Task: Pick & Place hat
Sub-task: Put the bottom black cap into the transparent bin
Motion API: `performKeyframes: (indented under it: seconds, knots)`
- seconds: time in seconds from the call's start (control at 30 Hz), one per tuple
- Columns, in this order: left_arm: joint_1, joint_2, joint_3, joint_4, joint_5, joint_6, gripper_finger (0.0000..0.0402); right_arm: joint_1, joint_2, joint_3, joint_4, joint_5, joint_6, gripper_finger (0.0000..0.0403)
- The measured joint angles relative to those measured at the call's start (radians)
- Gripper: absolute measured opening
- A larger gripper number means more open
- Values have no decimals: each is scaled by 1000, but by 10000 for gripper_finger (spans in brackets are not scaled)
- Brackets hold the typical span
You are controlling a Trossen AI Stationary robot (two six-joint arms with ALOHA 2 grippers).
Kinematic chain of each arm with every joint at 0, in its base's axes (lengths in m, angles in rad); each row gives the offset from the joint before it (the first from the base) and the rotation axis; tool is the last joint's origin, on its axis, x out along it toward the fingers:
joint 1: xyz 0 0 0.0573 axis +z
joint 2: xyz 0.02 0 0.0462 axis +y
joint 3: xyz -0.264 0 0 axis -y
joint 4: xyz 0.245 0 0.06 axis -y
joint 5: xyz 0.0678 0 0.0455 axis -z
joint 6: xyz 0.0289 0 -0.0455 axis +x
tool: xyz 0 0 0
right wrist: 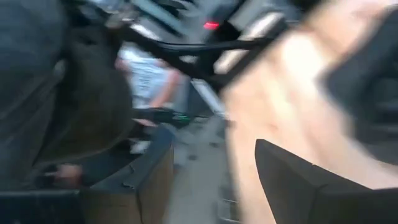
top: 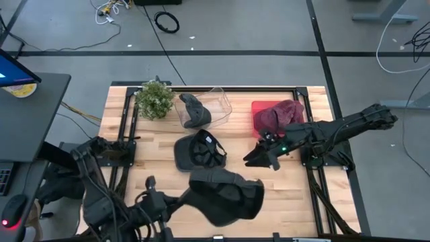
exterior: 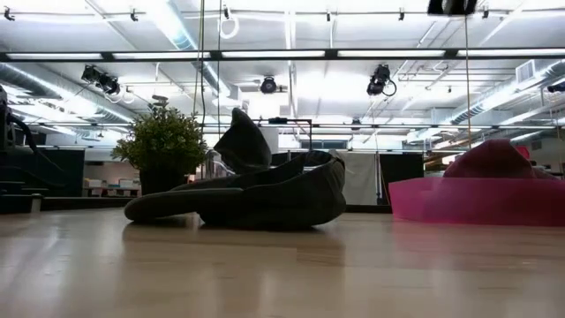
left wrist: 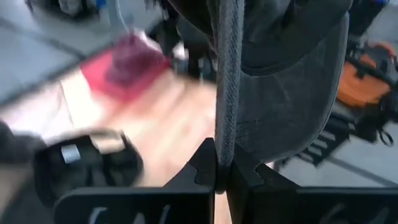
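The left gripper is clamped on the thin edge of a dark grey cap, its two black angular fingers pressed together on the woven fabric with no gap between them. In the high view this cap hangs off the end of the left gripper, lifted above the pale wooden table, its soft crown sagging and its curved brim spread wide; the cloth looks like washed cotton with a visible weave.

Just beyond the held cap, farther out from the left gripper, a second dark cap lies upside down on the wood, its hollow facing up. In the low view it is a slumped, folded shape resting flat on the boards.

The right gripper hovers beside that upturned cap, its fingers spread well apart and holding nothing. Just behind the right gripper, a pink square tray holds a crumpled maroon hat.

Farther off from both grippers, a clear plastic bin holds another dark cap standing on edge, and a small bushy green plant sits beside it
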Motion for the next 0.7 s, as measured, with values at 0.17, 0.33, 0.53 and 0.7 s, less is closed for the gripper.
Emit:
performKeyframes:
  seconds: [0.17, 0.33, 0.53, 0.7]
  knots:
    - [42, 0, 23, 0, 15, 106, 11, 1, 0, 0, 322, -75, 3, 229]
    - [93, 0, 23, 0, 92, 130, 11, 1, -2, 0, 583, -98, 29, 229]
    - [170, 0, 23, 2, 116, 187, 11, 30, -1, 0, 590, -109, 52, 229]
    - [246, 1, 23, 28, 186, 281, 11, 42, 6, 0, 585, -105, 20, 229]
